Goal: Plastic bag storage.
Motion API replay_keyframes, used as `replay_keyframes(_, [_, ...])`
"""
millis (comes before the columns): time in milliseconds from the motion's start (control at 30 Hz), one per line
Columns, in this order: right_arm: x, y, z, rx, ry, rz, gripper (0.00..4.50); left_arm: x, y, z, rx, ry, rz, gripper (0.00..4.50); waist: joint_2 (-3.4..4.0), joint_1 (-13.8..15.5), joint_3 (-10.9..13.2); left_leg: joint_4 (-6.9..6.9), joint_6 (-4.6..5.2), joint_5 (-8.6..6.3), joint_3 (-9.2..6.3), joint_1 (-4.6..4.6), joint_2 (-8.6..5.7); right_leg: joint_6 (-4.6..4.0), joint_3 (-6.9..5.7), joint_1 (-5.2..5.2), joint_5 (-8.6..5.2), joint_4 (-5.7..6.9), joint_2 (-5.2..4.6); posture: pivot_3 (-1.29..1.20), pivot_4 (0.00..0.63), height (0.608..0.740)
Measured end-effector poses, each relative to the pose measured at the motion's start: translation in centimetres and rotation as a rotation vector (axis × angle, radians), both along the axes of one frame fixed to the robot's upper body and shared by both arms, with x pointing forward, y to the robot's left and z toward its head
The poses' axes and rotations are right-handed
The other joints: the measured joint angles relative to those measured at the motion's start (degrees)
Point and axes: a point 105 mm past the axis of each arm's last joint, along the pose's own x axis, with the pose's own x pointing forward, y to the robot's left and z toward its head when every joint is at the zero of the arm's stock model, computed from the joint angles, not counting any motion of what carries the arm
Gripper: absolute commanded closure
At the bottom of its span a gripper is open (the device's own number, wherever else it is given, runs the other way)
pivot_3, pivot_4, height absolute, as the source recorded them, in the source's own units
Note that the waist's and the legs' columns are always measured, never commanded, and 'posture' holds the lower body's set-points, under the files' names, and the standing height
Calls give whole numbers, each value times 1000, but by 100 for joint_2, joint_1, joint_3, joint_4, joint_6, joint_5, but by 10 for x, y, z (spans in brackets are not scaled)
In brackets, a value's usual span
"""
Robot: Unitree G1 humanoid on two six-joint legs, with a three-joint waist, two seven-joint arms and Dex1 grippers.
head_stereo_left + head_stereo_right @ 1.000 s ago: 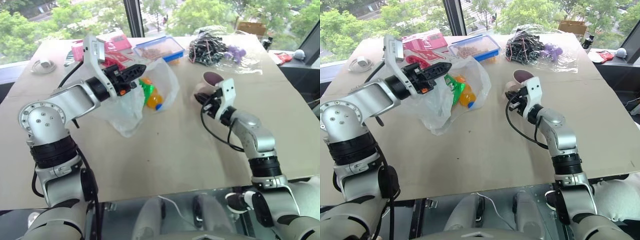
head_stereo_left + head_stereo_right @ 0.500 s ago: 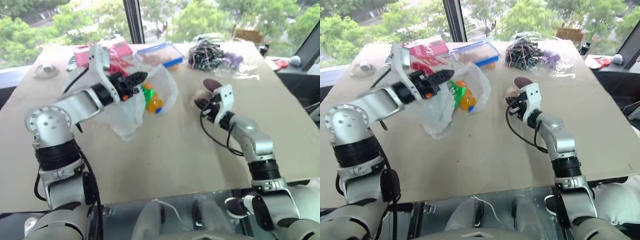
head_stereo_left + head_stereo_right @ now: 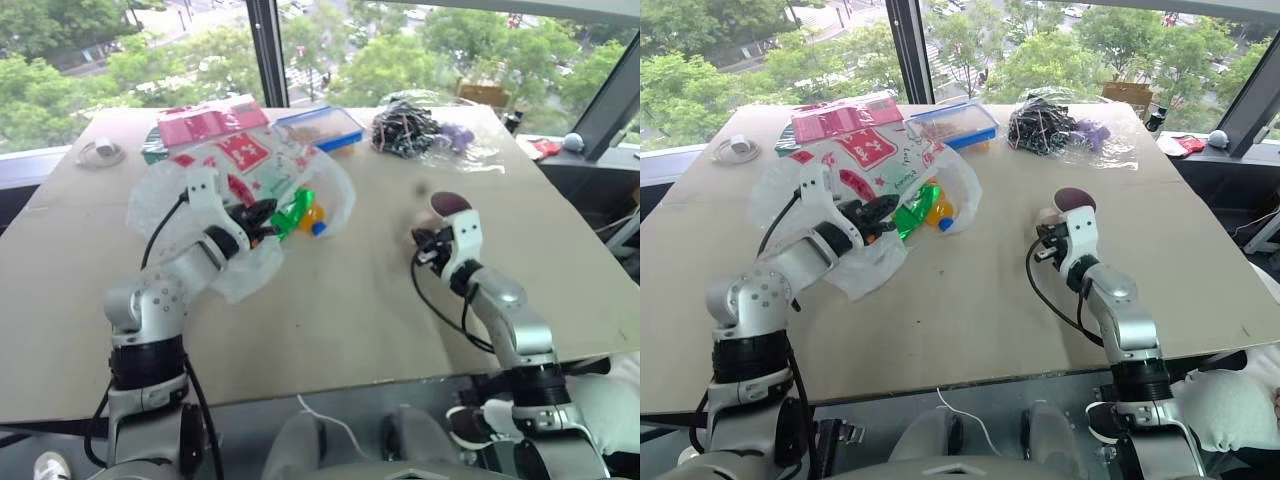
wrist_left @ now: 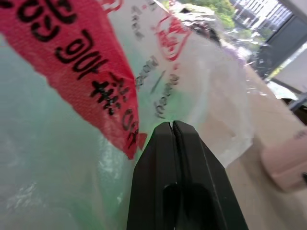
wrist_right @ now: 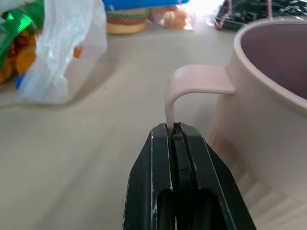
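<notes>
The plastic bag [image 3: 236, 158], thin translucent white with red print, lies spread on the left half of the table [image 3: 330, 310]. A shiny green packet [image 3: 295, 209] and an orange thing [image 3: 312, 213] show at its open side. My left gripper [image 3: 266, 211] is shut and lies low in the bag's folds. In the left wrist view the bag [image 4: 96, 72] presses against my left gripper [image 4: 171, 125], with no film visible between the tips. My right gripper [image 3: 423, 240] is shut. Its tips [image 5: 173, 127] sit at the foot of a pink mug's handle [image 5: 192, 81].
The pink mug [image 3: 449, 205] stands right of centre. At the back are a blue-lidded food box [image 3: 321, 126], a bundle of dark cables in clear wrap [image 3: 404, 130], a red packet [image 3: 204, 123] and a small white round object [image 3: 101, 151]. The near table edge runs below both arms.
Both arms have come down toward the table. The bag, held up before, now lies spread wide and low around my left gripper. The camera view has shifted too.
</notes>
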Motion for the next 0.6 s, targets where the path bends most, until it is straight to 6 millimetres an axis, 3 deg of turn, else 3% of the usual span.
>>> replay_keyframes(600, [-43, -34, -28, -83, -29, -223, 4462, -39, 14, -68, 216, -23, 206, 4500, 4, 19, -177, 0, 12, -9, 17, 33, 11, -20, 7, 30, -16, -7, 5, 0, 0, 740])
